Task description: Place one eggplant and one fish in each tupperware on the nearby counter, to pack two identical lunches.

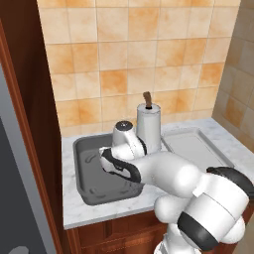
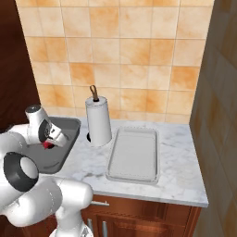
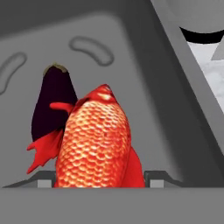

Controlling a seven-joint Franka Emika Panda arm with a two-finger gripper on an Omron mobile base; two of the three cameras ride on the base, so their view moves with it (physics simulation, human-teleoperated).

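A bright red-orange fish (image 3: 94, 140) fills the space between my two fingertips, and my gripper (image 3: 100, 179) is shut on it. The fish hangs low inside the deep dark grey tupperware (image 3: 175, 87), head pointing away from me. Just behind it to the left, a dark purple eggplant (image 3: 52, 100) lies on the container floor. In the right base view my gripper (image 2: 48, 141) reaches down into the dark tupperware (image 2: 67, 127), and a bit of the red fish (image 2: 47, 146) shows under it. The pale tupperware (image 2: 134, 155) lies to the right with nothing showing in it.
An upright white paper-towel roll (image 2: 98, 121) stands between the two containers near the tiled wall. The marble counter (image 2: 180, 171) ends at a side wall on the right, and a dark wooden panel (image 1: 30, 124) rises at the left. My white arm (image 1: 163, 173) covers the dark container's right half.
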